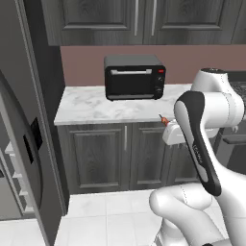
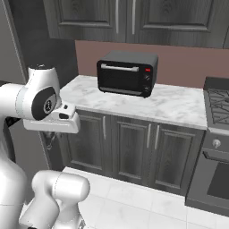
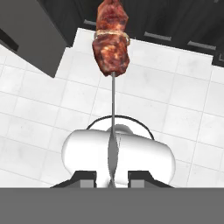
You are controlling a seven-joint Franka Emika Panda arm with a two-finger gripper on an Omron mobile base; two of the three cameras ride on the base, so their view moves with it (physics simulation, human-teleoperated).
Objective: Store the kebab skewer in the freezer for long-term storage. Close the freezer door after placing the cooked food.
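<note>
Holding the kebab skewer (image 3: 112,48) by its thin metal stick, the gripper (image 3: 112,177) has both fingers pressed on it, and the meat chunks point to 12 o'clock in the hand view, over the white floor tiles (image 3: 35,113). In the left base view, the freezer door (image 1: 21,158) stands open at 9 o'clock, and the toaster oven (image 1: 135,76) sits on the marble counter (image 1: 86,108).

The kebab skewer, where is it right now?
The kebab skewer is held in the gripper, its meat end pointing away over the white floor tiles. In the left base view its tip pokes out beside the arm, before the lower cabinets.
</note>
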